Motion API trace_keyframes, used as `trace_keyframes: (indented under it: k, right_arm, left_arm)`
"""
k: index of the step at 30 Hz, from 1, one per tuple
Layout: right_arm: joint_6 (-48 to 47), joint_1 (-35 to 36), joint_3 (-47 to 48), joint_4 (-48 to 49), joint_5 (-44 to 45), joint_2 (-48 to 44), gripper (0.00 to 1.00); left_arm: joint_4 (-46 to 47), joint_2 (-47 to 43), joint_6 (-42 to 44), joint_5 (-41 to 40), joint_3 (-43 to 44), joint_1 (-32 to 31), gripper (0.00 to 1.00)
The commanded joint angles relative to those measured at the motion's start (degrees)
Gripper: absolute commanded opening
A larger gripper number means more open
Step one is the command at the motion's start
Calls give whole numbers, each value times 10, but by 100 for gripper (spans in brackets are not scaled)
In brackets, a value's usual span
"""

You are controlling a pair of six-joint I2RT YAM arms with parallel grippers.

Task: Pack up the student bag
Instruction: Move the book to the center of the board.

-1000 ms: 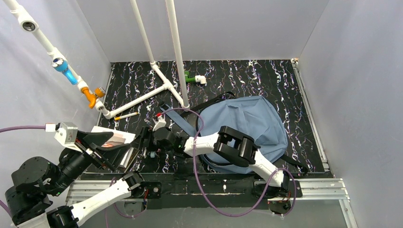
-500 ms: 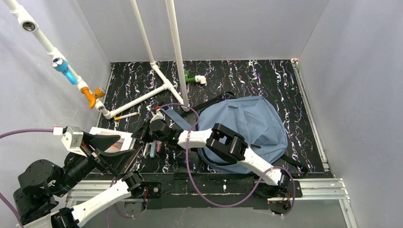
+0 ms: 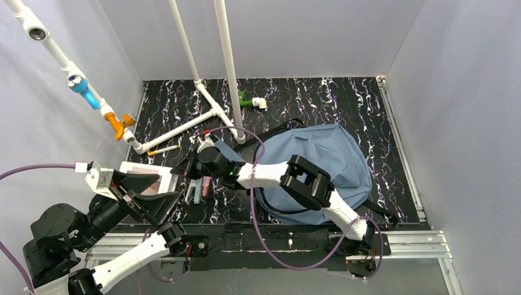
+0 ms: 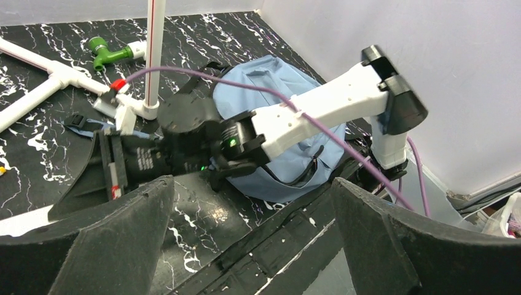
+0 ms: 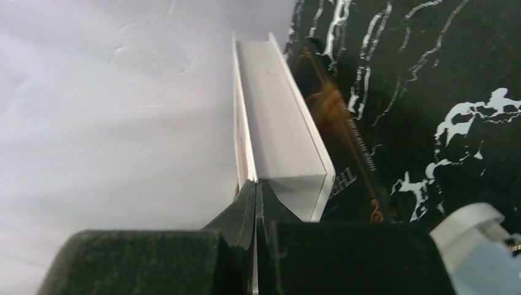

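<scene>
Black right gripper pinched together at white book edge; left gripper gapes empty.

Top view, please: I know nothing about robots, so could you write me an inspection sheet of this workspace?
Surface: black marbled table.
Job's things: blue backpack lying flat, right of centre; book, pens and pencil lie outside it.
Clutter: white pipe frame, green fitting.
Grippers: left gripper open, empty; right gripper shut, near the pens; whether it pinches anything is unclear.
Cables: purple cable crosses the backpack's left edge.
Surroundings: pale walls, metal rail at the near edge.
</scene>
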Motion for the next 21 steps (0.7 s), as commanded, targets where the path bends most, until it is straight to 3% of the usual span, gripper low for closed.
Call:
trace_keyframes:
  k: [1,10,16,21]
  right_arm:
    - [-23,-16,-55,28,-5,-109,1]
    - [-105,-32,-279,65,-14,-253,1]
    - [-90,-31,-370,117,-6,-280,24]
    - [-98,-33,-388,115,8,-284,34]
  left_arm:
    - [12,19,-3,0,-7,2,98]
    - [22,37,-12,1,-22,1,98]
    - [39,60,-14,6,-37,1,98]
    - [38,84,-22,9,-37,2,98]
